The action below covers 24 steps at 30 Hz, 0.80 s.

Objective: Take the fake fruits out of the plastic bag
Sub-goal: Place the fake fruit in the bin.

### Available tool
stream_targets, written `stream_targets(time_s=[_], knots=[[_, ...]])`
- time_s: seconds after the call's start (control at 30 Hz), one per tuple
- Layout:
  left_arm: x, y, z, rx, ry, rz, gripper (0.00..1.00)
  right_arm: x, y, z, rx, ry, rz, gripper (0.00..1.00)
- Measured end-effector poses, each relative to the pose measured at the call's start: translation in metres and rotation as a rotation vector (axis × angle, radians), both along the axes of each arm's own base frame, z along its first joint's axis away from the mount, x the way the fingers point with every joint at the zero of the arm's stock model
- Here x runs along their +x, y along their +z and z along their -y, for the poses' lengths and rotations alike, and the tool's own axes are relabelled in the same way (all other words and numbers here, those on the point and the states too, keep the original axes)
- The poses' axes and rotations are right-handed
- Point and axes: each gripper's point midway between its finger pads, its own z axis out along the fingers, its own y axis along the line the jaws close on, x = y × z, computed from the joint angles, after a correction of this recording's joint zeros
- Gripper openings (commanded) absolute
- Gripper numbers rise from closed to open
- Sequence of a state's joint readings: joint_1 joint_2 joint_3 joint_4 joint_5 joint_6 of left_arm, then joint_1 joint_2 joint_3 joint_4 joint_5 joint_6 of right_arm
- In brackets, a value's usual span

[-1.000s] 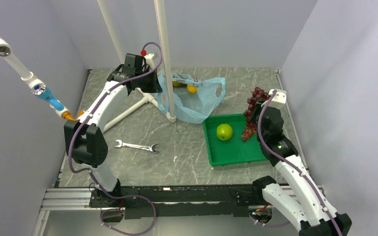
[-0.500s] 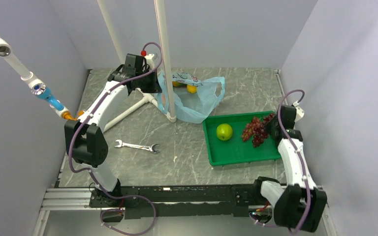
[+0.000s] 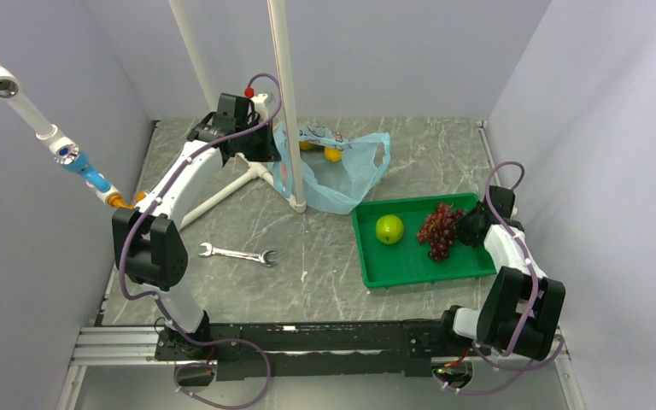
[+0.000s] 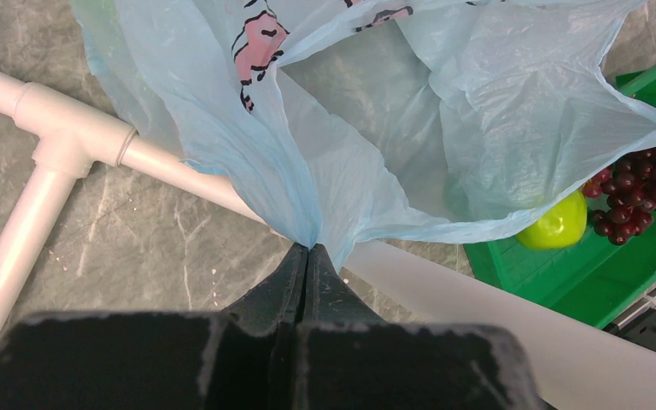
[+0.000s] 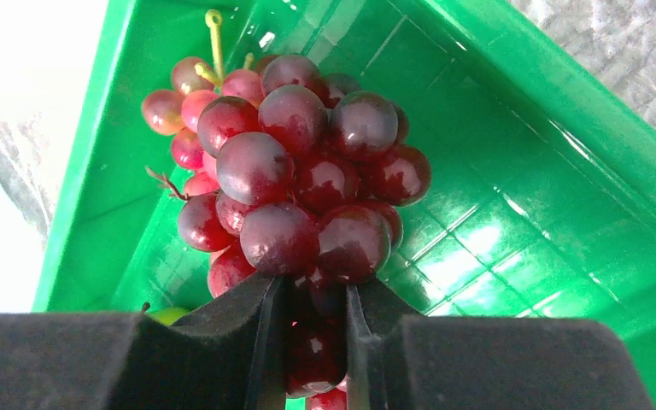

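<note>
Releasing the grape bunch [image 5: 295, 184] well means letting it settle on the floor of the green tray [image 5: 512, 222], then parting the fingers fully before retracting. The right gripper [image 5: 312, 295] is clamped on the bunch's near end. Its long axis runs away from the gripper, stem tip farthest, toward the tray's back rim. The left gripper [image 4: 307, 256] is pinched on the plastic bag [image 4: 376, 102].

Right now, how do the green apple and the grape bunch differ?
The green apple is one smooth yellow-green ball; the grape bunch is a cluster of many dark red berries. The green apple lies free, while the grape bunch is gripped by the right pincer. Both are out of the plastic bag, within the green tray.
</note>
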State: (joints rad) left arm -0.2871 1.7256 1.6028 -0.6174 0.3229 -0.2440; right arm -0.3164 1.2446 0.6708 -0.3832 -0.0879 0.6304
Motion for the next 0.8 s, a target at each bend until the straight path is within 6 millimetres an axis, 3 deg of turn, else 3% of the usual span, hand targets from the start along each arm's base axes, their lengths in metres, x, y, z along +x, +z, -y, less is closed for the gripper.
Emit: stream_targets(time_s=[0.3,0.53,0.8], knots=[[0.000,-0.001,0.000,0.000,0.000,-0.002,0.00,0.004,-0.010,0.003,0.000,0.002,-0.017,0.58],[0.001,-0.003,0.000,0.002,0.000,-0.008,0.00,0.007,0.009,0.005,-0.033,0.007,0.055,0.86],[0.001,-0.004,0.000,0.002,-0.001,-0.009,0.00,0.013,0.050,-0.002,-0.118,0.047,0.185,0.88]])
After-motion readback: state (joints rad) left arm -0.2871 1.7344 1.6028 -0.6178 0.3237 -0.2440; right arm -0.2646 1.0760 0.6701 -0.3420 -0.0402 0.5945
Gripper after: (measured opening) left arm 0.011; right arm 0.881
